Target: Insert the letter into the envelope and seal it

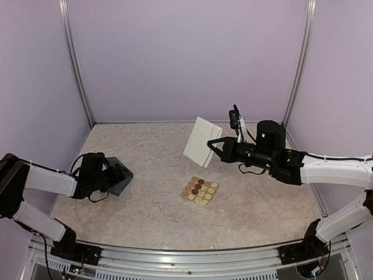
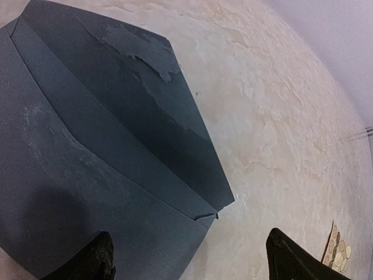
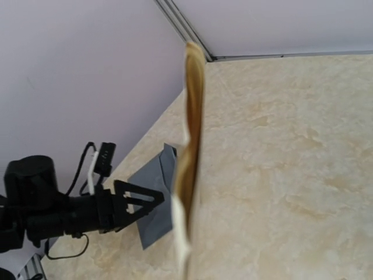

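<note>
Right pincer (image 1: 213, 144) grips the folded letter (image 1: 200, 140), raised edge-up; left pincer (image 1: 119, 174), jaws wide apart, sits over the envelope (image 1: 123, 184). Sticker sheet (image 1: 199, 191) lies between them on the table (image 1: 151, 204).

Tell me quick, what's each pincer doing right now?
Left pincer: open, over the envelope, holding nothing.
Right pincer: closed on the letter.

1. Rear wall (image 1: 186, 58) and side walls: plain pale lilac, evenly lit.
2. Metal posts (image 1: 76, 64) stand at both rear corners.
3. Counter (image 1: 157, 192): beige marbled surface, with a metal rail (image 1: 192, 258) along the near edge.
</note>
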